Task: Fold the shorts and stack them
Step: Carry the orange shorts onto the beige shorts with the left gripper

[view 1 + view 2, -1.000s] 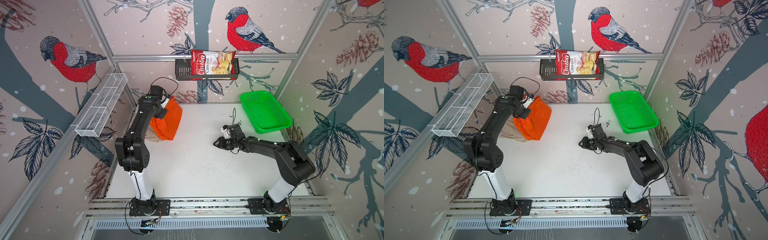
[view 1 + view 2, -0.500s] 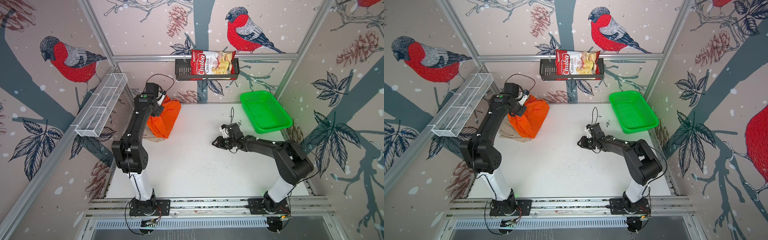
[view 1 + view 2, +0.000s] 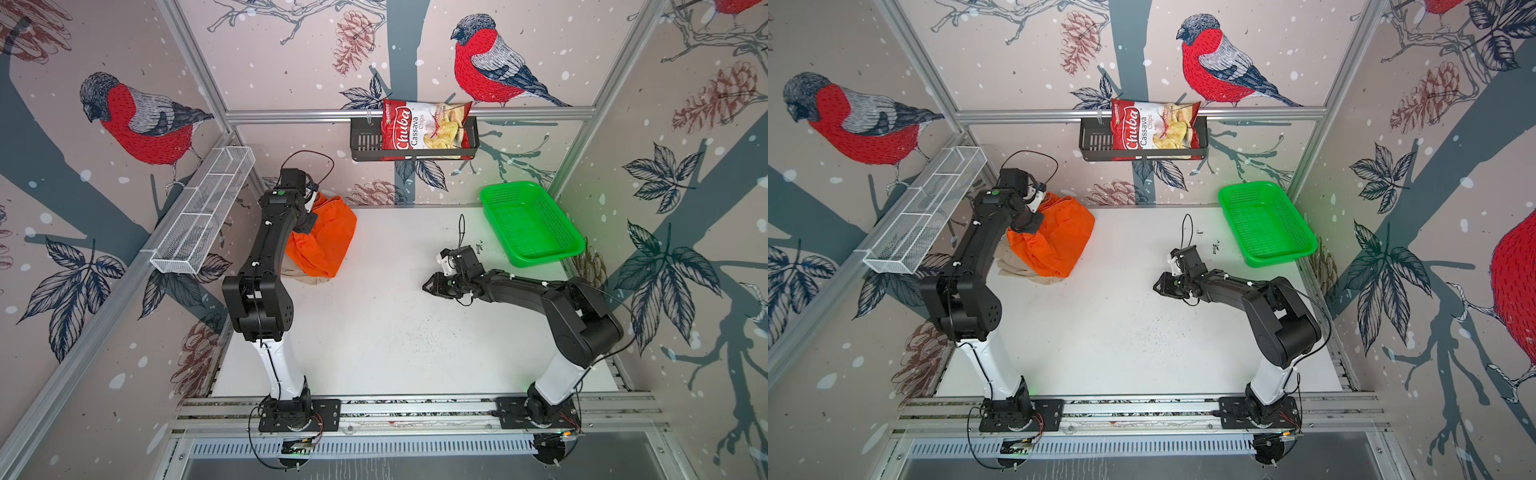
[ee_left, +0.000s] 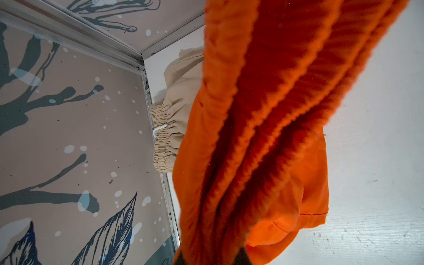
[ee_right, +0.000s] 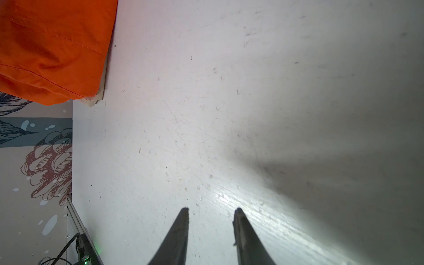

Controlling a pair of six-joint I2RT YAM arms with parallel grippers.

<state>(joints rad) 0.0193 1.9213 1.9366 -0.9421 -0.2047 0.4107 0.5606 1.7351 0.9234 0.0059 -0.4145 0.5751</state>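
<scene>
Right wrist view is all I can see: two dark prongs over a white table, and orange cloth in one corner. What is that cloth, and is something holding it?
Observer: It is a pair of orange shorts. The left gripper is shut on its gathered waistband and holds that end up.
Operator: And the pale sliver under it?
Observer: A second pair, the beige shorts, lying crumpled against the left wall, with a white drawstring at the waistband.
Operator: Anything else on the table?
Observer: A green basket at the far right corner, well away from both pairs.
</scene>
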